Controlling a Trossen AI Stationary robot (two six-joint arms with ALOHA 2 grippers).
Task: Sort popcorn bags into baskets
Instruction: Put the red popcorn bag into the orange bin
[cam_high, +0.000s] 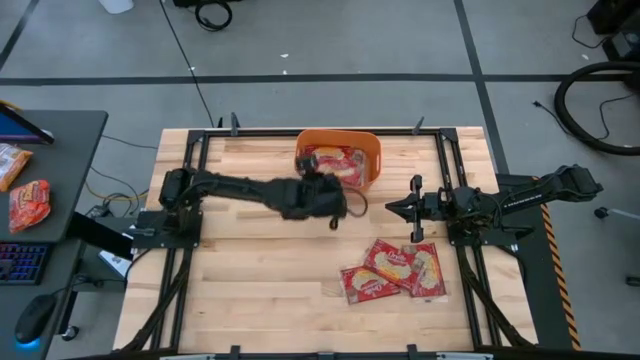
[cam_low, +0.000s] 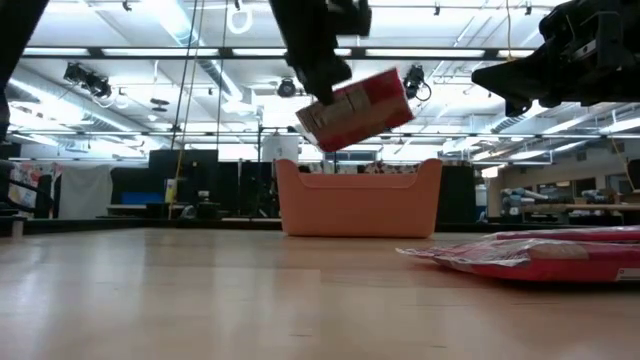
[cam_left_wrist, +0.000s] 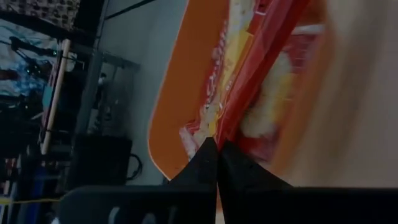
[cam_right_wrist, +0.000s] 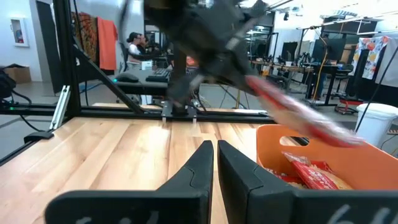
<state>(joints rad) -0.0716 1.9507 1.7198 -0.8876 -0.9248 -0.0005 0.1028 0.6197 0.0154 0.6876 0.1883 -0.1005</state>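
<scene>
My left gripper (cam_high: 325, 197) is shut on a red popcorn bag (cam_low: 358, 108), high above the table just on the near side of the orange tub (cam_high: 372, 150). The tub stands at the table's far middle and holds red bags (cam_high: 335, 160); it also shows in the low view (cam_low: 360, 200). A few more red bags (cam_high: 395, 270) lie flat and overlapping on the table's near right, and they show in the low view too (cam_low: 540, 255). My right gripper (cam_high: 400, 207) hovers shut and empty to the right of the tub, above the table. My left gripper pinches one edge of the bag (cam_left_wrist: 219, 134) between its two fingers, at the bag's end (cam_low: 322, 112). The fingers come from above. The bag is lifted clear and sticks out tilted from the fingers, its free end (cam_low: 400, 100) toward the tub.
Black metal frame rails (cam_high: 445, 160) run along the table's left, right and far sides. A dark side table (cam_high: 60, 150) to the left carries more packets (cam_high: 30, 203) and a keyboard. Bare wood (cam_high: 250, 270) lies at the near left.
</scene>
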